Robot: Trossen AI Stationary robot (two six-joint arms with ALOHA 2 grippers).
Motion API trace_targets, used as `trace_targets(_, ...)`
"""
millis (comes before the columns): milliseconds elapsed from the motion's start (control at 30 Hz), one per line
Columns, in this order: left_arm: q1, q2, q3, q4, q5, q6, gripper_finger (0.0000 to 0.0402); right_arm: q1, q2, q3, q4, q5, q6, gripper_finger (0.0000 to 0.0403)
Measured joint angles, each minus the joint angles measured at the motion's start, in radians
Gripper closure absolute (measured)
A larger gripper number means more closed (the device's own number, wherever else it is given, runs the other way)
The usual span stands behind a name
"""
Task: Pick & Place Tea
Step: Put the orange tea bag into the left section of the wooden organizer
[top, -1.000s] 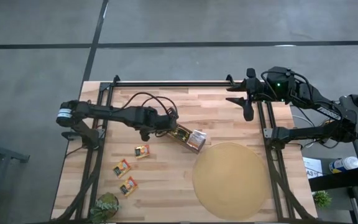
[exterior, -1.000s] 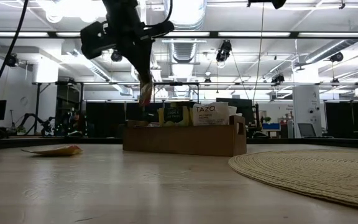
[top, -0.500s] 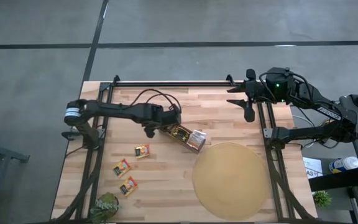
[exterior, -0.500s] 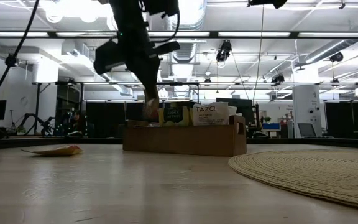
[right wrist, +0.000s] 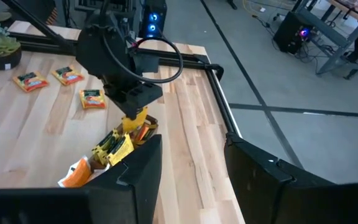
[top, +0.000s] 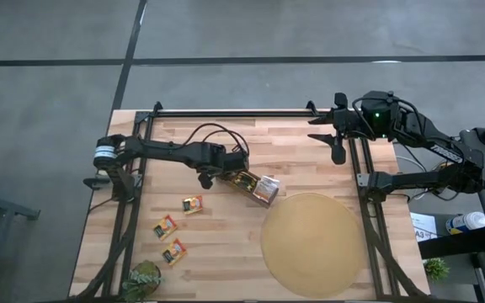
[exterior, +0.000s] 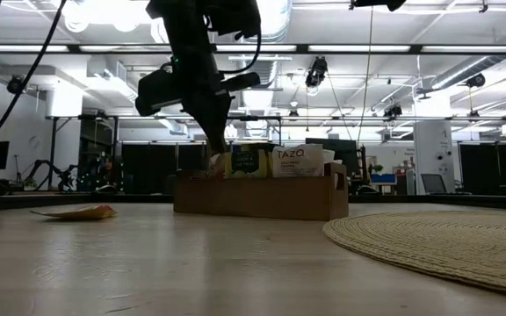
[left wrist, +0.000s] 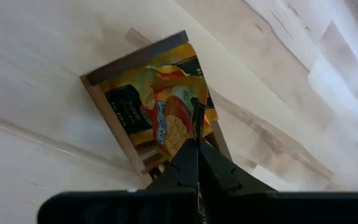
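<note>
From above, my left hand [top: 230,171] has moved in from the counter's [top: 310,168] left over the near end of the box [top: 253,184], so the placing is near; three sachets [top: 192,204] wait. At counter level it has dropped to the rim. My left wrist shows fingers pinched on the orange sachet [left wrist: 166,115], poised inside. My right hand [top: 337,135] waits, spread, empty.

Tea sachets: three loose on table, several in box, one pinched over box end.
Three orange-red sachets [top: 193,204] [top: 165,226] [top: 173,252] lie flat, apart, on the wood left of the brown box [top: 253,186]. More stand upright inside it, green-yellow and white-orange. One orange-yellow sachet [left wrist: 173,121] hangs upright in the shut left gripper [left wrist: 194,134], at the box's end.
</note>
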Motion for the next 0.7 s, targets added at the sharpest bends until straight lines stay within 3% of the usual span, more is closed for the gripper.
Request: trace_targets(700,0.006,-0.004,-0.001,-0.016,-0.003,0.016,0.0302,0.001,-0.03,0.0,-0.006,0.0,-0.004,0.0234)
